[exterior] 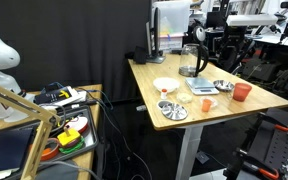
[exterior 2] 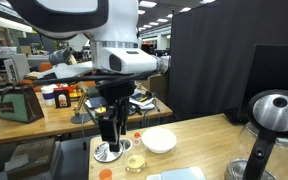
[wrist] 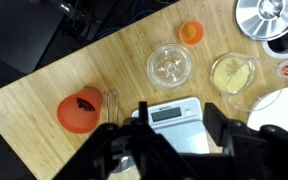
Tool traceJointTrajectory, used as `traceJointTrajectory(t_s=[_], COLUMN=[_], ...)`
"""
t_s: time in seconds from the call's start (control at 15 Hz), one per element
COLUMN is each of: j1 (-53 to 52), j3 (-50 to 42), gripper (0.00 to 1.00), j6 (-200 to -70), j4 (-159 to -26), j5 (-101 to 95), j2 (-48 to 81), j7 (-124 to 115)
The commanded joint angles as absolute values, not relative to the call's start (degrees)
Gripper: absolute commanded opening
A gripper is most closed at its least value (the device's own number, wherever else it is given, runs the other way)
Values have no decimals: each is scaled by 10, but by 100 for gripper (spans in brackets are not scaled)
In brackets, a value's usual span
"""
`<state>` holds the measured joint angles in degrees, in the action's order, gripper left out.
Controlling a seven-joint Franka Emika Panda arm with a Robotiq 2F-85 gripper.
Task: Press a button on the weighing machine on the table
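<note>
The weighing machine [wrist: 170, 113] is a flat grey-silver slab with a small display, lying on the light wooden table [wrist: 44, 85]. In the wrist view my gripper [wrist: 180, 134] hangs right above it, open and empty, one dark finger on each side of the slab. In an exterior view the weighing machine [exterior: 202, 88] lies mid-table between the dishes. In an exterior view my gripper [exterior 2: 109, 128] points straight down over the table [exterior 2: 204, 135], and the slab [exterior 2: 180, 174] shows at the bottom edge.
Around the slab are an orange cup [wrist: 79, 110], a glass dish [wrist: 171, 66], a dish with yellow contents [wrist: 232, 72], a metal dish [wrist: 267, 18] and a white bowl [wrist: 281, 105]. A kettle [exterior: 191, 60] stands behind. A cluttered lower bench [exterior: 69, 125] stands beside the table.
</note>
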<state>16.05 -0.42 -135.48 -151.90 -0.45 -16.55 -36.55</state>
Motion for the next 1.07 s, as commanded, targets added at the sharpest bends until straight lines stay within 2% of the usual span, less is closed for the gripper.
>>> traceJointTrajectory(t_s=[0.0, 0.27, 0.53, 1.0], j1=[158, 161, 154, 129], j3=[-11, -13, -20, -14], gripper=[30, 2, 0, 0], j6=[-1367, -1369, -1366, -1363], j4=[-1506, -1490, -1475, -1469], j5=[-18, -40, -72, -72], j2=[-137, -115, -104, -158], j7=[-406, -462, -502, -494])
